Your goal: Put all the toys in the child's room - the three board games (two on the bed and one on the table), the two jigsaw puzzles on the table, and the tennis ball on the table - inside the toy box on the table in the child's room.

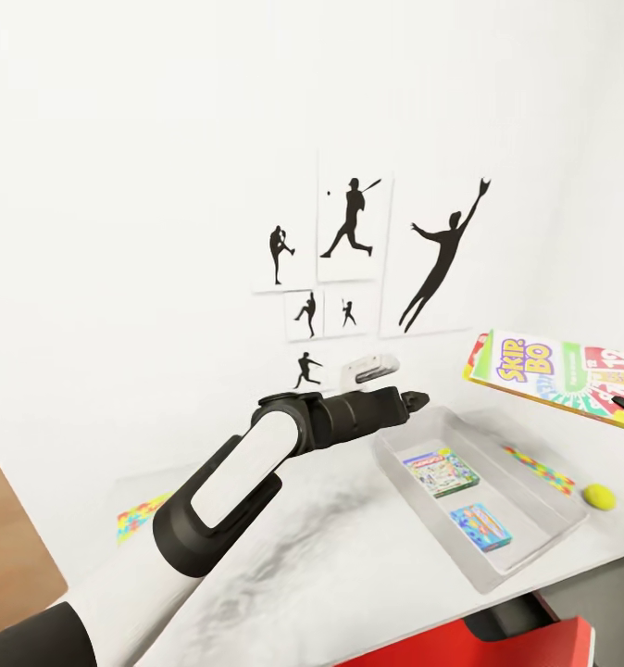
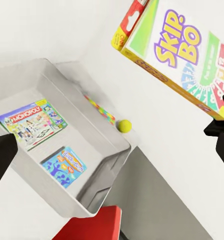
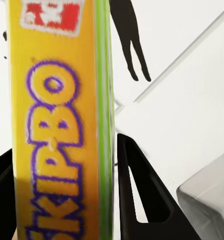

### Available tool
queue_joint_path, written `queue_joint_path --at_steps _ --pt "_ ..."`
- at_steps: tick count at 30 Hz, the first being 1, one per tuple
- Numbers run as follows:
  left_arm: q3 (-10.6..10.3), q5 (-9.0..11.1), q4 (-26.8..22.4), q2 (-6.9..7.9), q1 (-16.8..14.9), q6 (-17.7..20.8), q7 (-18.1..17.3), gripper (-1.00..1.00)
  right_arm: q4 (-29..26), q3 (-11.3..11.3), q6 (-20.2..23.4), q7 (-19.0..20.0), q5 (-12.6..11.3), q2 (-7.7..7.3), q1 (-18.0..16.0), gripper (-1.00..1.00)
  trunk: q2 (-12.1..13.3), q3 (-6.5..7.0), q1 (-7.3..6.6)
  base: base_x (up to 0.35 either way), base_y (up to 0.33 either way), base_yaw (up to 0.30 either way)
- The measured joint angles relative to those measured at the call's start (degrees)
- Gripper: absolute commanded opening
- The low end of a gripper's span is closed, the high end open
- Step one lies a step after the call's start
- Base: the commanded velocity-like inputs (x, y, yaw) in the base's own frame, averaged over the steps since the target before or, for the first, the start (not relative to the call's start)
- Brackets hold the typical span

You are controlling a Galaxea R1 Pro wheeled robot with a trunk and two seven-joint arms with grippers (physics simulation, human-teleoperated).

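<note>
While the right gripper [image 3: 67, 200] clamps its black fingers on the Skip-Bo board game [image 1: 557, 372], that flat yellow-green box with purple lettering hangs beyond the toy box [image 1: 534, 519]. This shallow grey bin on the table [image 1: 349, 556] holds two glossy game boxes [image 2: 34, 122]. Tennis ball [image 1: 598, 497] lies beside it. Left gripper [image 2: 112, 145]: jaws apart, empty.

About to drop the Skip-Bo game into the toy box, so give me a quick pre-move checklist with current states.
1. Right gripper clamped on Skip-Bo box: ok.
2. Skip-Bo box over the toy box: not ok, it hangs beyond the far rim.
3. Free floor space in bin beside Monopoly box and blue game: ok.
4. Left gripper clear of the bin opening: ok.
5. Tennis ball still outside the bin: ok.
</note>
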Motion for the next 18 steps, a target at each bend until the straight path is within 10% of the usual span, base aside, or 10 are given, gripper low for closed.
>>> queue_joint_path --at_steps 18 --pt "0.0 0.0 0.0 0.04 0.0 0.0 0.7 1.00 0.0 0.0 0.0 0.1 0.0 0.01 0.0 -1.00 0.0 0.06 0.00 0.008 -0.114 -0.056"
